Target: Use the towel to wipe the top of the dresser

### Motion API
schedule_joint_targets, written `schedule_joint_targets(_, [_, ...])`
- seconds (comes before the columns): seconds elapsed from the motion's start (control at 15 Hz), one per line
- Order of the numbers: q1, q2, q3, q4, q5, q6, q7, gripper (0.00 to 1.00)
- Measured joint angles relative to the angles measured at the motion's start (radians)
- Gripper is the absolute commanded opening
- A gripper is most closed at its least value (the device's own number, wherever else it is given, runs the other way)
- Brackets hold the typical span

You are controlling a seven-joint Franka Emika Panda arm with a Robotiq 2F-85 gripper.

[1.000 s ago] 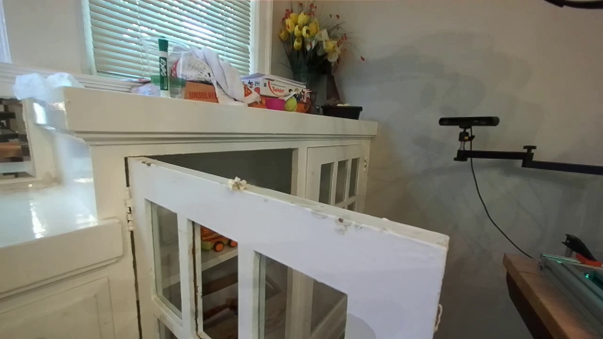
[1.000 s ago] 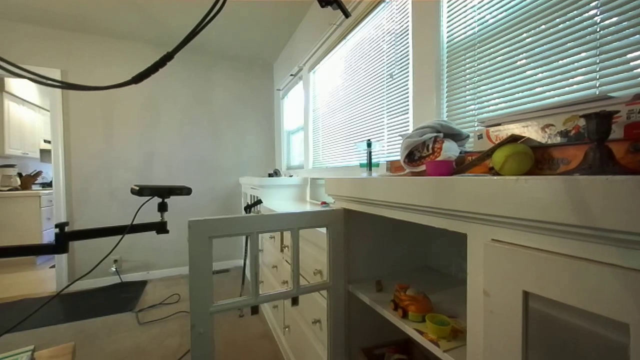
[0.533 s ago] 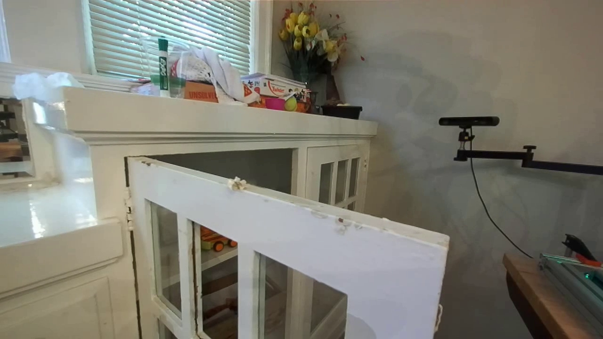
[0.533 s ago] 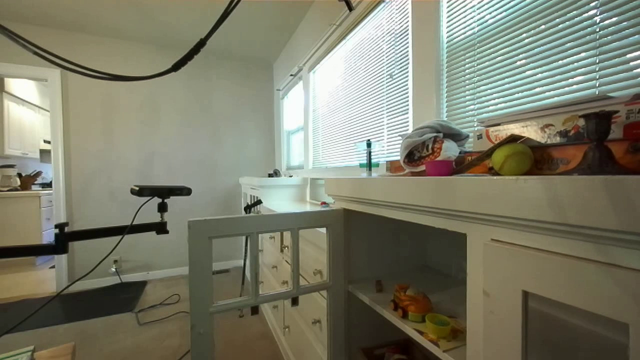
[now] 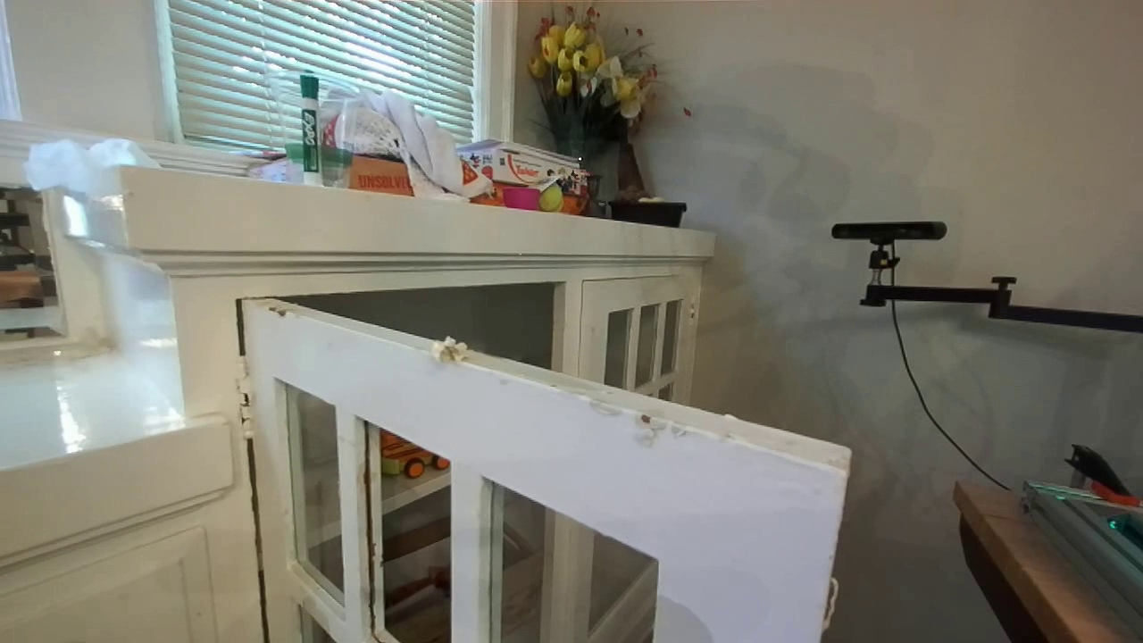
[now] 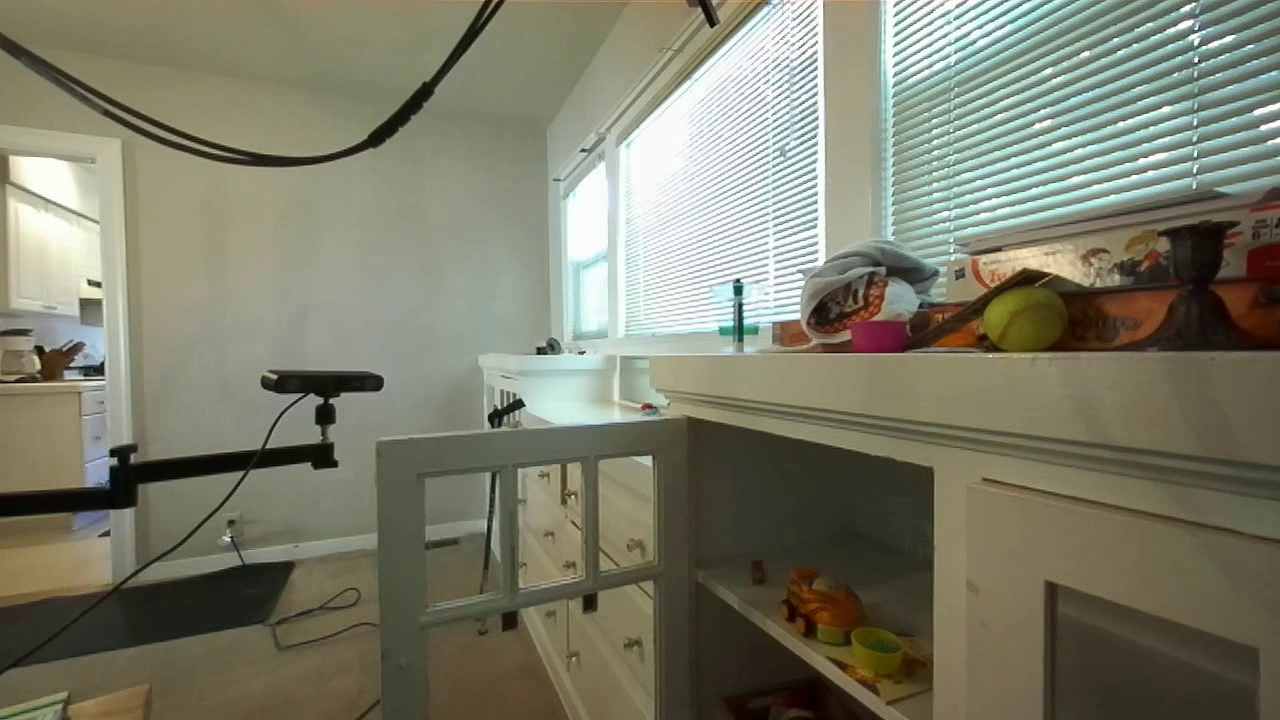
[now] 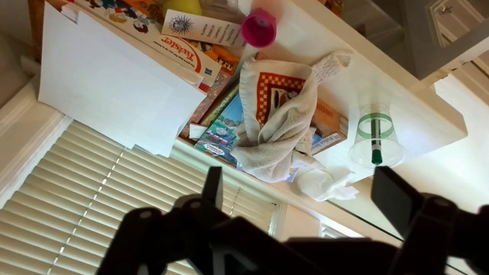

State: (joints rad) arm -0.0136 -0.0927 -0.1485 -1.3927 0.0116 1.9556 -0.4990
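Cream cloth up ahead: the towel [image 7: 284, 120] lies bunched beyond your end effector [image 7: 299, 185], nearly in line with its wide-spread jaws, long axis slanting away from you. Nothing gripped; how far off, you can't quite judge.

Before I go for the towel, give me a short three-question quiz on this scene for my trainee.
1. True or false: the gripper is shut on the towel.
2. What red name shows on the white game box in the wrist view?
3. The opaque cup on the dresser top is: A) green; B) pink; C) black.

Key: 1. False, it is open. 2. Twister. 3. B.
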Motion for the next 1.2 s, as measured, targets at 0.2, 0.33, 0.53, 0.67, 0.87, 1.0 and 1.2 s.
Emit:
schedule_joint_targets(0.2, [0.000, 0.026, 0.000, -0.011, 0.030, 0.003, 0.108, 1.00])
schedule_joint_targets(0.33, [-0.001, 0.060, -0.005, -0.010, 0.078, 0.020, 0.164, 1.00])
schedule_joint_targets(0.53, [-0.009, 0.113, -0.018, -0.004, 0.126, 0.082, 0.192, 1.00])
schedule_joint_targets(0.67, [-0.019, 0.150, -0.029, 0.007, 0.133, 0.129, 0.192, 1.00])
schedule_joint_targets(0.87, [-0.041, 0.212, -0.032, 0.043, 0.136, 0.170, 0.189, 1.00])
schedule_joint_targets(1.0, [-0.068, 0.262, -0.014, 0.089, 0.144, 0.169, 0.182, 1.00])
schedule_joint_targets(1.2, [-0.102, 0.354, 0.026, 0.184, 0.163, 0.144, 0.161, 1.00])
